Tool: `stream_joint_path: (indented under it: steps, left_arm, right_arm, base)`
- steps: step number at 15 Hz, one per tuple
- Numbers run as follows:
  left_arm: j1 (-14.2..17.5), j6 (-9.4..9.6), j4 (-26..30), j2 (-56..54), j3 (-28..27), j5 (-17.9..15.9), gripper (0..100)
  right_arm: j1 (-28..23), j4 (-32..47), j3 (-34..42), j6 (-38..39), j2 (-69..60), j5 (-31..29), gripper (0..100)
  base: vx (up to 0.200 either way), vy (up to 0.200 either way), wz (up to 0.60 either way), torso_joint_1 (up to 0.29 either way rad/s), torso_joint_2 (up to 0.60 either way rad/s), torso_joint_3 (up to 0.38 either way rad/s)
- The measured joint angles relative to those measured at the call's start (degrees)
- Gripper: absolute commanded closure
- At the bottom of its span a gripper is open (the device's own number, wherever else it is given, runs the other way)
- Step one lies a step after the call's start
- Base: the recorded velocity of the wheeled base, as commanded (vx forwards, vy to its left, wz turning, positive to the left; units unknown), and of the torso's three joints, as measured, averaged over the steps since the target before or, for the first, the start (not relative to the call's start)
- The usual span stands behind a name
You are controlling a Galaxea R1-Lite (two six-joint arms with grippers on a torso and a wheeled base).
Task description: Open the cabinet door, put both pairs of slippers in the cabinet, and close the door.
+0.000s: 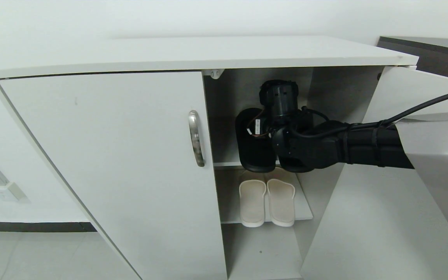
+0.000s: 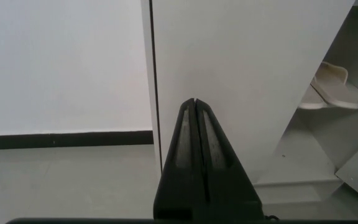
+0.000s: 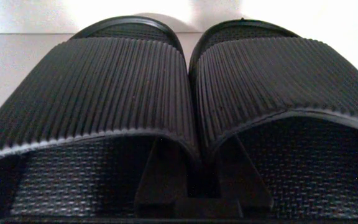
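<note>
Your right gripper (image 3: 196, 160) is clamped on the black slippers (image 3: 123, 81), pinching their inner edges together inside the cabinet (image 1: 208, 54) at its upper shelf (image 1: 224, 164). The white slippers (image 1: 266, 202) lie side by side on the shelf just below that gripper. Your left gripper (image 2: 195, 112) is closed on nothing, its tips facing the closed left door (image 2: 229, 56).

The right arm (image 1: 348, 149) is covering much of the pair of black ribbed rubber slippers (image 1: 253, 153). Their straps are hiding the tips of the right gripper (image 3: 201, 171). The white wooden cabinet (image 1: 208, 54) is running off the head view's bottom edge.
</note>
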Motion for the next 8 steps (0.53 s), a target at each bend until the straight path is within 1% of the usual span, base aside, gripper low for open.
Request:
stream_joint_path:
  steps: [3, 4, 8]
  left_arm:
    - [-0.02, 0.0, 0.02, 0.0, 0.0, -0.02, 100]
    - [-0.02, 0.0, 0.0, 0.0, 0.0, -0.02, 100]
    - [-0.02, -0.05, 0.02, 0.0, 0.0, -0.02, 100]
  right_arm:
    - [-0.22, -0.02, -0.05, 0.16, 0.26, 0.02, 100]
    - [-0.26, -0.05, -0.05, 0.18, 0.3, 0.02, 0]
    - [-0.2, -0.1, 0.44, 0.18, 0.28, 0.04, 0]
  base:
    - [0.0, 0.0, 0.0, 0.0, 0.0, 0.0]
    - [0.0, 0.0, 0.0, 0.0, 0.0, 0.0]
    - [0.0, 0.0, 0.0, 0.0, 0.0, 0.0]
